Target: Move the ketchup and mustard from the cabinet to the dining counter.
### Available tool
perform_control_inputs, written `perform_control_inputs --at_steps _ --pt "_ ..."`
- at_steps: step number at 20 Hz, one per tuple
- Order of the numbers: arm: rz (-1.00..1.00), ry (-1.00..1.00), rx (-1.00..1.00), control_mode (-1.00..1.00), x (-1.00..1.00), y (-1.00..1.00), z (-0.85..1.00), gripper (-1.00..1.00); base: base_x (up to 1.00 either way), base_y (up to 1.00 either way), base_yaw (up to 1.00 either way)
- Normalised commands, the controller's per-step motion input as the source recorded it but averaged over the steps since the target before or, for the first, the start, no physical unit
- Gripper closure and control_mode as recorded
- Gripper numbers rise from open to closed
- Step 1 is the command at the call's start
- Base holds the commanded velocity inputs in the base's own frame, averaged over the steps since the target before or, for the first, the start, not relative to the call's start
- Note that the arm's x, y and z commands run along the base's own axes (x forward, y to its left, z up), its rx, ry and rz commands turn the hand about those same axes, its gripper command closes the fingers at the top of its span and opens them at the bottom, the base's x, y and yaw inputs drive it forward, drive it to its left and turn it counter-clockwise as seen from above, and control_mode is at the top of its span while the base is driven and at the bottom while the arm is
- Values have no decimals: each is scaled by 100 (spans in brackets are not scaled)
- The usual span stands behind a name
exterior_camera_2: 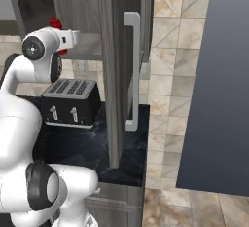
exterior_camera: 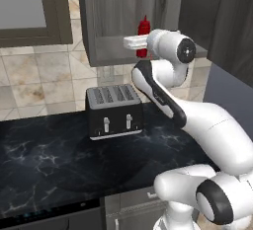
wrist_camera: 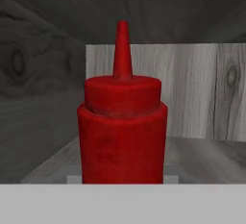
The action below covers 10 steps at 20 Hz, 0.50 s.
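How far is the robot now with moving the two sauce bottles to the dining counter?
Early stage. Done: the cabinet door stands open. In hand: the arm reaches inside toward the upright ketchup, which fills the hand view; whether the fingers grip it is not clear. Left: carrying both bottles to the counter.

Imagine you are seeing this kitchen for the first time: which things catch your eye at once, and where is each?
The red ketchup stands out, upright inside the open cabinet, right in front of the hand camera. The white arm reaches up to it from the base, its gripper at the bottle. Below, a black toaster sits on the dark marble worktop.
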Motion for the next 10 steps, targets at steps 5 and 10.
perform_control_inputs --at_steps 5,10 --pt "1 -11 0 -100 -100 -28 22 100 0 0 0" --pt "6 -2 -2 -100 -97 -16 1 100 0 0 0"
